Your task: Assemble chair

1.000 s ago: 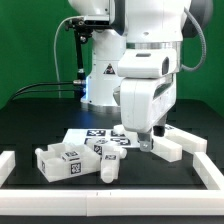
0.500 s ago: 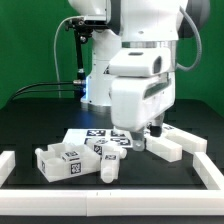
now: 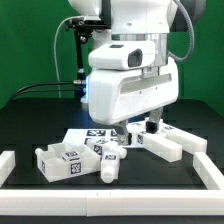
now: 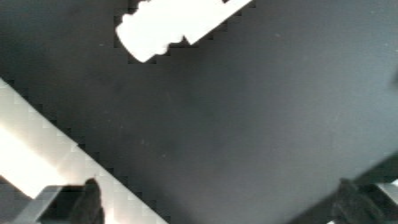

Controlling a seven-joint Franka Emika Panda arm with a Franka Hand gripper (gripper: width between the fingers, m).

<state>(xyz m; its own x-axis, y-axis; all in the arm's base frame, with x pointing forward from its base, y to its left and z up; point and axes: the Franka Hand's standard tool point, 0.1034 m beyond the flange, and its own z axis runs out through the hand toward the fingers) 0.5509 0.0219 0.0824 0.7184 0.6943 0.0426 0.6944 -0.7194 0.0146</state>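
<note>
Chair, loose parts, none joined. All lie flat on the black counter (image 3: pixel 40 125).

- Tagged block cluster (image 3: pixel 62 161): toward the exterior view's left, near the front rail. Long axis runs across the view; tags face up and toward the camera.
- Short bar (image 3: pixel 108 172): just beside the cluster on its right. Long axis points roughly toward the camera, near end rounded.
- Long bar (image 3: pixel 184 141): on the exterior view's right. Long axis runs diagonally from the tool outward to the right and slightly toward the camera.
- Second bar (image 3: pixel 166 150): just in front of the long bar and roughly parallel to it, same heading.

Marker board (image 3: pixel 90 134): flat, behind the cluster, partly hidden by the arm.

Tool (image 3: pixel 146 130): hangs low over the counter between the marker board and the two bars, under the bulky white wrist housing. In the wrist view the tool (image 4: pixel 217 206) shows only two dark fingertips (image 4: pixel 61 203) at the far corners, spread wide, bare counter between them, pinching nothing.

The wrist view also shows a white shape with a notched edge (image 4: pixel 178 25) and a pale strip (image 4: pixel 39 140) crossing one corner; cannot tell which pieces these are.

Surface: matte black, bounded by low white border rails (image 3: pixel 110 207). Room: green backdrop (image 3: pixel 30 40), black cable (image 3: pixel 40 88) trailing behind at the left.
</note>
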